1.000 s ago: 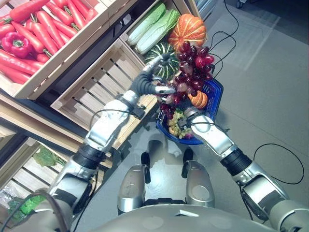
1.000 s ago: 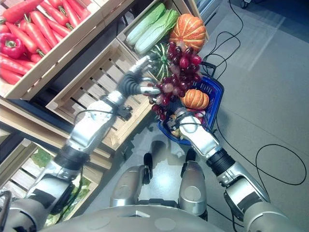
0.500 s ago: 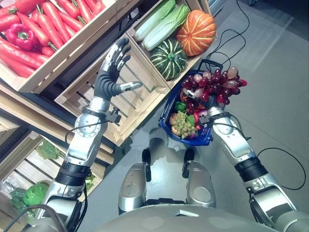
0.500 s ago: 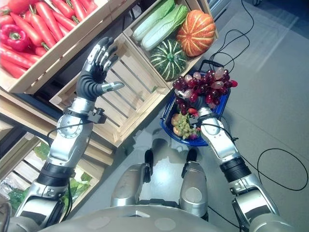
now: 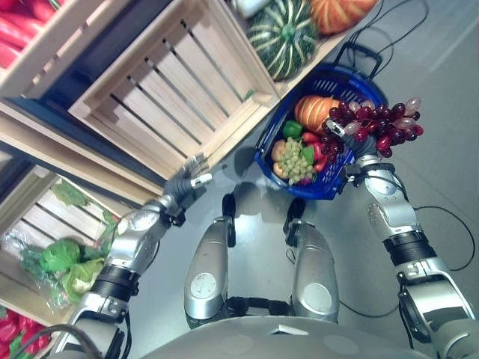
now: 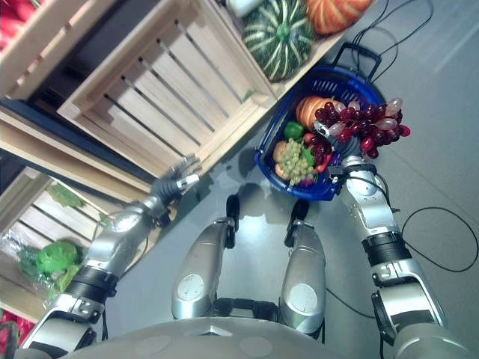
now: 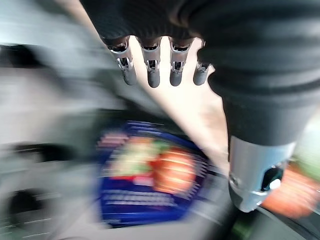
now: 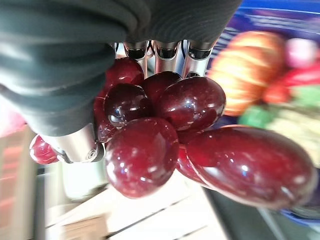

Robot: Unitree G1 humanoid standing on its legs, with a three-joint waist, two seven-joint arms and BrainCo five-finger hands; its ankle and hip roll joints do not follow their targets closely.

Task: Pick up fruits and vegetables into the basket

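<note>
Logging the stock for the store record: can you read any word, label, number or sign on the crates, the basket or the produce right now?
None can be read.
Wooden crates: bare slats, no lettering visible.
Blue basket: no legible label.
Red grapes in the right hand: no tag visible.
Bagged greens: no readable print on the wrap.

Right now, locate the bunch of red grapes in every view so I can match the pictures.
Left eye view: red grapes at the blue basket's far right rim, held by the right hand.
Right eye view: same place, upper right.
Left wrist view: grapes cannot be made out; the blurred basket shows.
Right wrist view: grapes under the fingers.
Shared landmark: the basket.
</note>
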